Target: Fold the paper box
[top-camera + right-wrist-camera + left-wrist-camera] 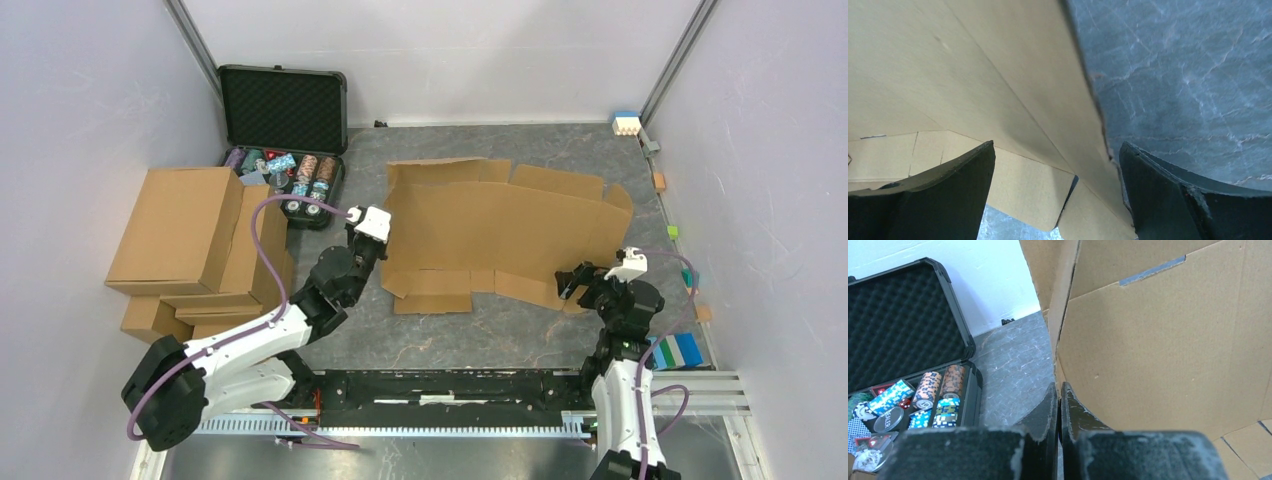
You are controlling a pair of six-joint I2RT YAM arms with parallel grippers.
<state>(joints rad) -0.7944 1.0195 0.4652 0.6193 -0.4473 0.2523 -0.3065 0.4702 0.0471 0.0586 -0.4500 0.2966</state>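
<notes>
Corrugated brown paper box (creased, die-cut), left jaws closed, right jaws spread apart

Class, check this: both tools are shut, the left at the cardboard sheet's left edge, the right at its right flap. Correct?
No. The right tool is open, the paper box edge between its spread jaws; the right wrist view shows it. The left tool is shut.

The paper box is plain brown, the table grey with pale veins, the case black.
</notes>
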